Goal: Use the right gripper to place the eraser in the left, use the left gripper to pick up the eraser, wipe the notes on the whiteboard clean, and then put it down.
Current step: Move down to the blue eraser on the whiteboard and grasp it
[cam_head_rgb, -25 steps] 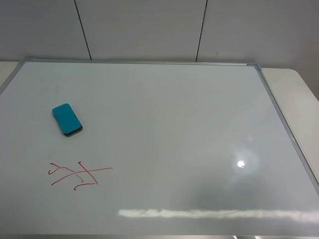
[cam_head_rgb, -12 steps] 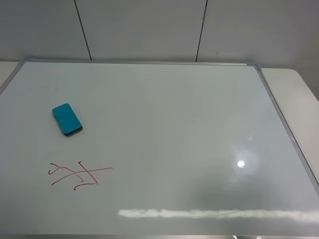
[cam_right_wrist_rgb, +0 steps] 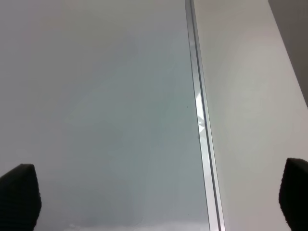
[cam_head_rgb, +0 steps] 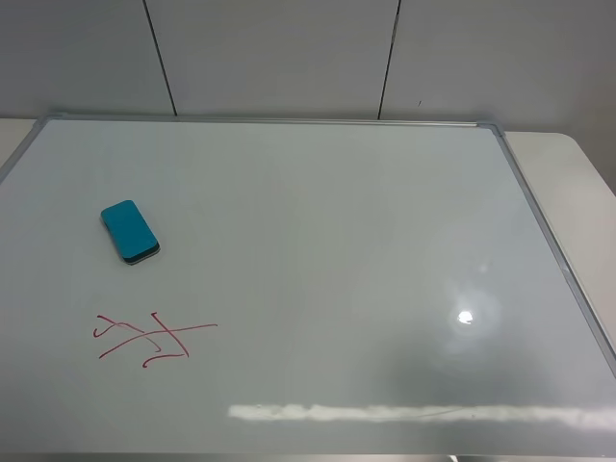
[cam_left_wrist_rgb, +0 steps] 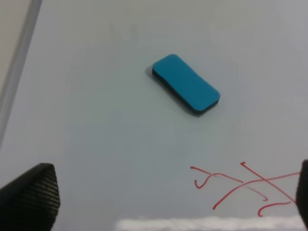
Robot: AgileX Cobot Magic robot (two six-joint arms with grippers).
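Note:
The teal-blue eraser (cam_head_rgb: pixel 130 231) lies flat on the left part of the whiteboard (cam_head_rgb: pixel 327 250), apart from both grippers. The red notes (cam_head_rgb: pixel 152 339) sit on the board just in front of it. Neither arm shows in the exterior high view. In the left wrist view the eraser (cam_left_wrist_rgb: pixel 186 91) and the notes (cam_left_wrist_rgb: pixel 245 188) lie below the left gripper (cam_left_wrist_rgb: pixel 166 204), whose fingertips (cam_left_wrist_rgb: pixel 30 197) stand wide apart, open and empty. The right gripper (cam_right_wrist_rgb: pixel 156 202) is open and empty over the board's right frame (cam_right_wrist_rgb: pixel 199 120).
A beige table (cam_head_rgb: pixel 568 183) extends beyond the board's right edge and also shows in the right wrist view (cam_right_wrist_rgb: pixel 250 96). A grey panelled wall (cam_head_rgb: pixel 289 58) stands behind the board. A bright glare spot (cam_head_rgb: pixel 466 316) lies on the board's right part.

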